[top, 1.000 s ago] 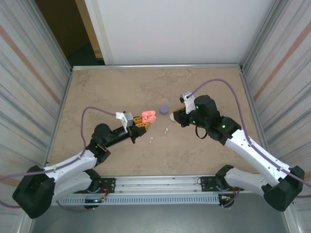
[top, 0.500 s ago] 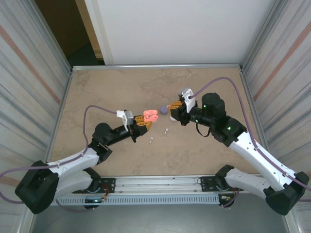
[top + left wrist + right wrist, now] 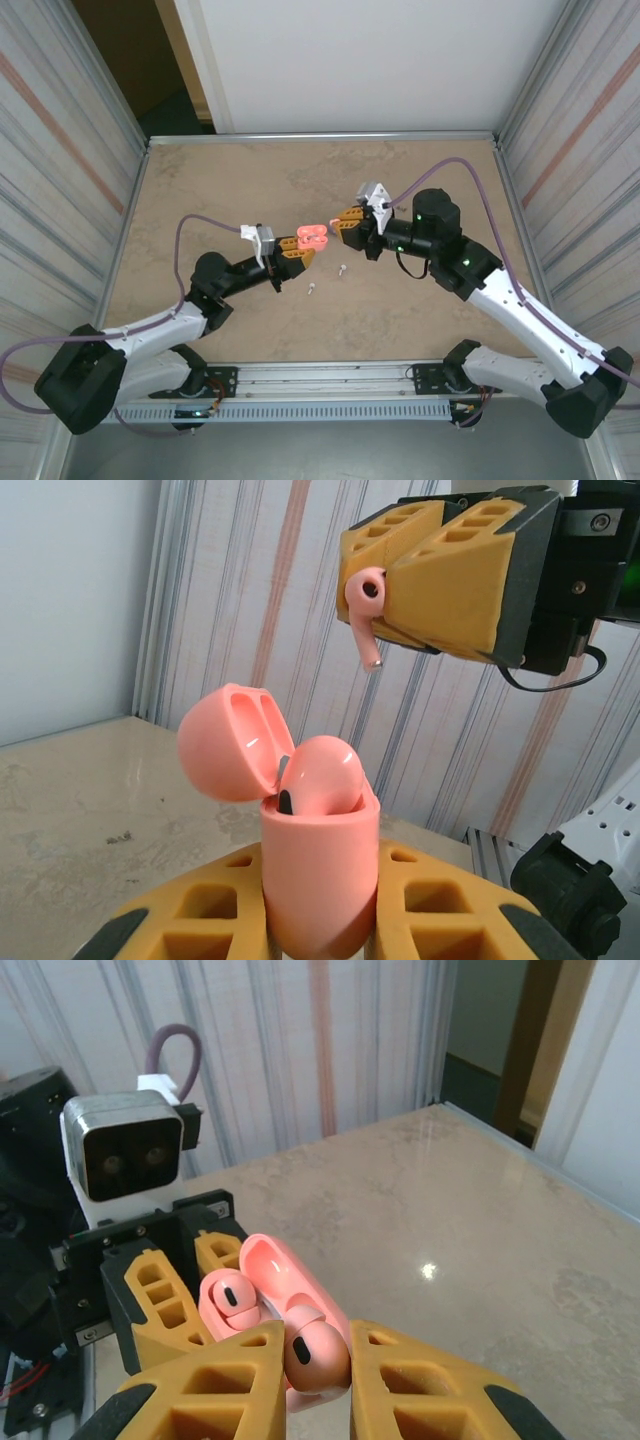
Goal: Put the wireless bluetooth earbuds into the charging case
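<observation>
"What carries everything here?"

"A worktop [image 3: 220, 180] with a tan, marbled stone look. It is flat and faintly glossy, and there is a small glint of light on it in the right wrist view. A thin metal trim [image 3: 320, 136] edges its far side."

"And what lies on it?"

"Two tiny things near the middle, toward the near half. The farther white earbud [image 3: 342, 269] lies on the bare surface, and the nearer white earbud [image 3: 311, 290] lies to its left and closer to the arms. They are near each other but not touching."

"Anything at the near edge?"

"A metal rail [image 3: 330, 375] runs along it."
</observation>
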Tool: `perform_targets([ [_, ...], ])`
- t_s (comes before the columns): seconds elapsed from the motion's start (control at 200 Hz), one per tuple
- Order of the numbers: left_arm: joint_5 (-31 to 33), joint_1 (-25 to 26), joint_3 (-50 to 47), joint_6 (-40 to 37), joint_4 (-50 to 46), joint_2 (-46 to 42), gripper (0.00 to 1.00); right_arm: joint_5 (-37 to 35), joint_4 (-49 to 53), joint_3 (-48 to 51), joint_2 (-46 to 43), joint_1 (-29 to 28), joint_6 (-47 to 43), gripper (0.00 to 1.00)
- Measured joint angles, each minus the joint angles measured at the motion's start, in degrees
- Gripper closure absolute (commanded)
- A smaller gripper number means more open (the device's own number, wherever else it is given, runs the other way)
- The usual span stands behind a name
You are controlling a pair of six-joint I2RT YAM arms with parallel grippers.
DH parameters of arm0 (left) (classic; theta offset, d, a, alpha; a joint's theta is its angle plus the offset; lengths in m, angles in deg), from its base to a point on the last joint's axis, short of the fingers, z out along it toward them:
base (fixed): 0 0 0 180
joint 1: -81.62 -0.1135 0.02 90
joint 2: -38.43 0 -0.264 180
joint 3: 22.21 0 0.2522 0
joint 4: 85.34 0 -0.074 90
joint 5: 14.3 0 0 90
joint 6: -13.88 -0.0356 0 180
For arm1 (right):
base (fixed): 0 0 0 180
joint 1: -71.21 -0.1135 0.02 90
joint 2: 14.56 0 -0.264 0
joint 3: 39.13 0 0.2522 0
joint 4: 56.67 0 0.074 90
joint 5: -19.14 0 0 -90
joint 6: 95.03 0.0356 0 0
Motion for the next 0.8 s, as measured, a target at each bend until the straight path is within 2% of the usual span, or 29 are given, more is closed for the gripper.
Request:
perform_targets([
  [0.802,-0.61,0.0,0.11,0.22,1.2,0.68,1.0,-0.11,1.36,-0.59,3.76,-2.51,-4.44,0.82],
])
